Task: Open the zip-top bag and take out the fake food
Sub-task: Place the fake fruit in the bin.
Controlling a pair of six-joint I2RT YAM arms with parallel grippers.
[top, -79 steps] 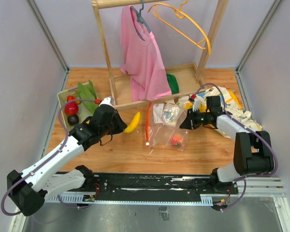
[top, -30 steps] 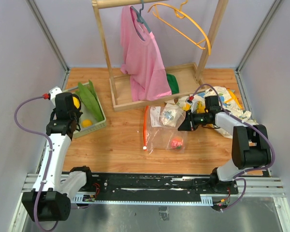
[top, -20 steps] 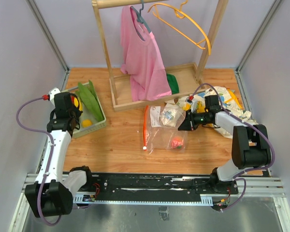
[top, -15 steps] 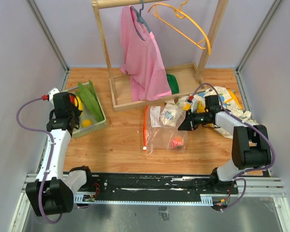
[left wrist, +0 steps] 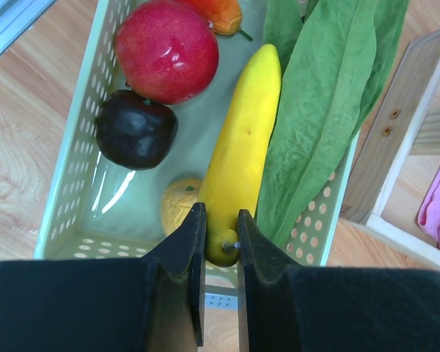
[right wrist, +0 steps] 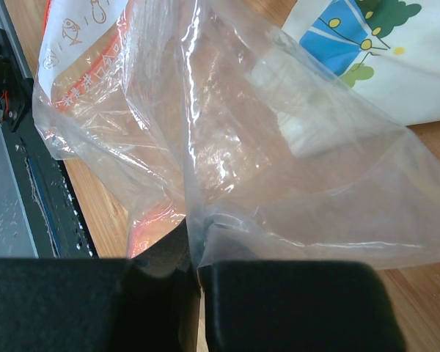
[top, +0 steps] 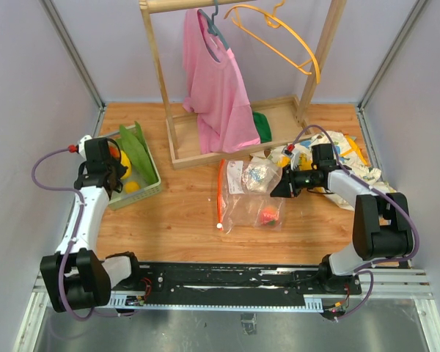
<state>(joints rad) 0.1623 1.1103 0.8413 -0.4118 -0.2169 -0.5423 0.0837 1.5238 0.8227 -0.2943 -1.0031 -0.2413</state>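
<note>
The zip-top bag (top: 255, 199) lies mid-table, its orange-red zipper strip (top: 221, 189) on the left side and a red piece of fake food (top: 268, 215) still inside. My right gripper (top: 280, 188) is shut on a fold of the bag's clear plastic (right wrist: 227, 147), jaws pinched together (right wrist: 198, 246). My left gripper (top: 111, 170) is over the pale green tray (left wrist: 73, 147), its jaws (left wrist: 221, 220) closed on the near tip of a yellow banana (left wrist: 242, 147) that reaches down into the tray.
The tray holds a red fruit (left wrist: 167, 50), a dark purple fruit (left wrist: 136, 130), a peach piece (left wrist: 177, 209) and green leaves (left wrist: 323, 103). A wooden rack (top: 279, 121) with a pink shirt (top: 216, 81) stands behind. Dinosaur-print cloth (top: 352, 158) lies at the right.
My left arm has carried the banana from beside the bag to the tray, and in the last second shifted slightly over it. My right gripper has kept its hold on the bag.
</note>
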